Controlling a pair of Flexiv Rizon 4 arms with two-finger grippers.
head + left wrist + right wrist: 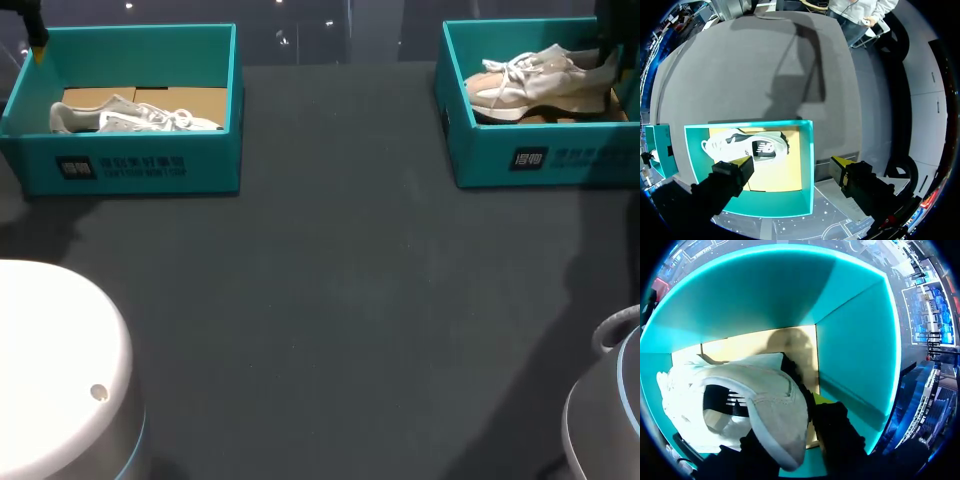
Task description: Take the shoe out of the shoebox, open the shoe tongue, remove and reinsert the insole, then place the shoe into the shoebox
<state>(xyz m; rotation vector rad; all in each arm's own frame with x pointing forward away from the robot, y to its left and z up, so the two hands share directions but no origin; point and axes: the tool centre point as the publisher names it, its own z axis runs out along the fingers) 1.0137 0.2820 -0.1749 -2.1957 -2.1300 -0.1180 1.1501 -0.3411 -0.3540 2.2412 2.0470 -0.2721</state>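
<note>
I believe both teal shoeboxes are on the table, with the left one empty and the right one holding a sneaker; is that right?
Not quite. The left shoebox is not empty: the head view shows a pale sneaker lying in it. The rest stands: both teal shoeboxes are on the table, and the right shoebox holds a beige sneaker.

Both arms are showing rounded housings with pale blue rings — the left arm (pixel 50 350) white, the right arm (pixel 605 410) perhaps greyer. The left gripper (pixel 791 165) is wearing black fingers (pixel 725 180) with yellow tips.
</note>
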